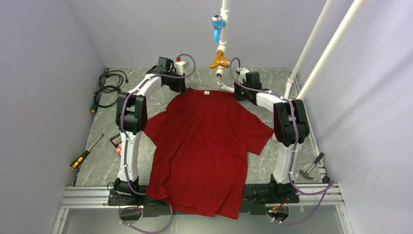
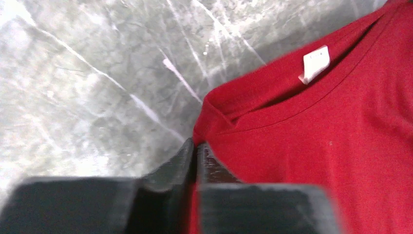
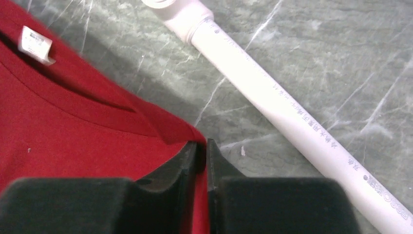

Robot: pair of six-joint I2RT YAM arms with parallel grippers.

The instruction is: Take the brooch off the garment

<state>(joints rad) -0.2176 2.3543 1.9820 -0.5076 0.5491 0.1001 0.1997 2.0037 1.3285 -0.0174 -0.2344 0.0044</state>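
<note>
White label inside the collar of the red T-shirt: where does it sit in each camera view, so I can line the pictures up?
Top external: the small white collar label sits just above centre, at the shirt's far edge.
Left wrist: upper right.
Right wrist: upper left corner.
Shared landmark: the neckline of the red short-sleeved T-shirt, curving past the label in every view.

Shirt (image 1: 204, 146): edges beside the neckline hidden between the closed fingers of left gripper (image 2: 196, 146) and right gripper (image 3: 200, 146). Label (image 2: 314, 63): print blurred, unreadable. Small object (image 1: 117, 145) near tabletop (image 1: 97, 165) left edge: half hidden behind left arm (image 1: 129, 151), kind undetermined. Pipe (image 3: 292, 117): both ends cut off.
</note>
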